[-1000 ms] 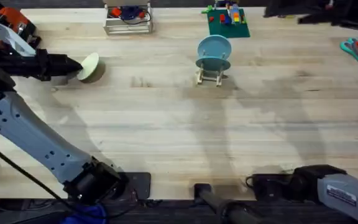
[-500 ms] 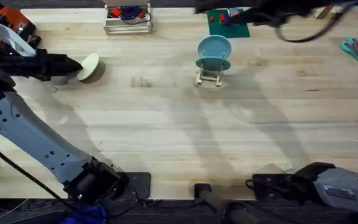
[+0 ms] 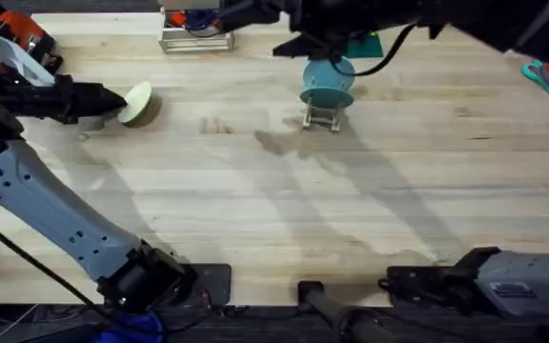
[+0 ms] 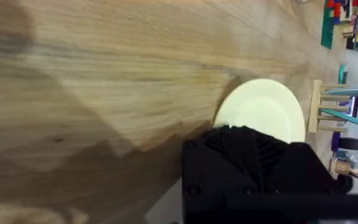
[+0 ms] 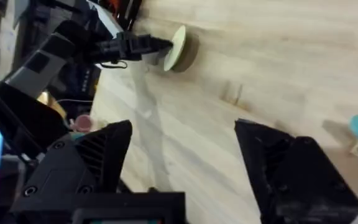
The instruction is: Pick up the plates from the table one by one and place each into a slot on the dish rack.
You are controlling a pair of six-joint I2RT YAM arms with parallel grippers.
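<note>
The wide pale wooden plank table (image 3: 255, 191) carries everything. The right arm rises close under the overhead camera, a large dark blur across the far edge — it cuts off the top of the small round light blue plastic plate (image 3: 329, 84), which stands upright in the small light-wood dowel dish rack (image 3: 323, 116). The right pincer (image 5: 182, 162) gapes wide, nothing between its black fingers. At the far left, the left pincer (image 3: 122, 101) is clamped on the small round cream-green plastic plate (image 3: 138, 102), tilted on edge against the table; its own fingers hide part of that plate in the wrist view.
</note>
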